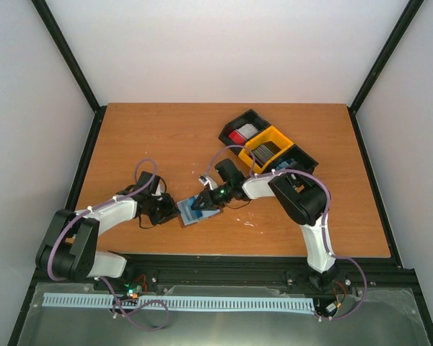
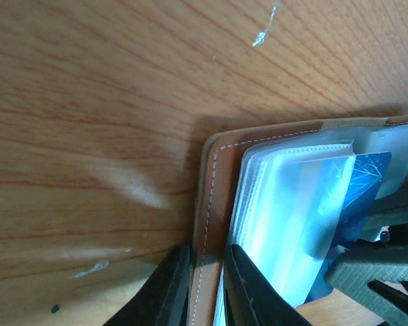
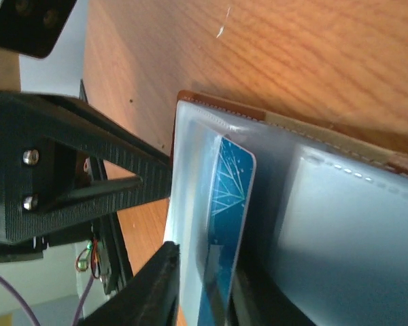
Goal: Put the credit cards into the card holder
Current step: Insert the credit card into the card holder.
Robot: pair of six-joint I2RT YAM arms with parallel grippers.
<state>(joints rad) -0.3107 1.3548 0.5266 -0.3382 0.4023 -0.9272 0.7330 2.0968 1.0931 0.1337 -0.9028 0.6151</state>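
The brown leather card holder (image 1: 188, 218) lies open on the table near the front, its pale blue-grey plastic sleeves facing up. My left gripper (image 1: 167, 209) is shut on the holder's brown stitched cover edge (image 2: 214, 176), one finger (image 2: 164, 292) on each side. My right gripper (image 1: 204, 200) is opening around a blue credit card (image 3: 228, 204) with a white line pattern. The card's far end sits under a clear sleeve of the holder (image 3: 340, 224). The same blue card (image 2: 367, 180) shows behind the sleeves in the left wrist view. My right gripper (image 3: 207, 299) also has a sleeve beside the card between its fingers.
A black-and-yellow three-compartment tray (image 1: 232, 127) stands at the back right, holding red/white cards (image 1: 242, 134), dark grey cards (image 1: 263, 151) and more cards in its right end. The left arm's black body (image 3: 61, 176) is close on the left of the holder.
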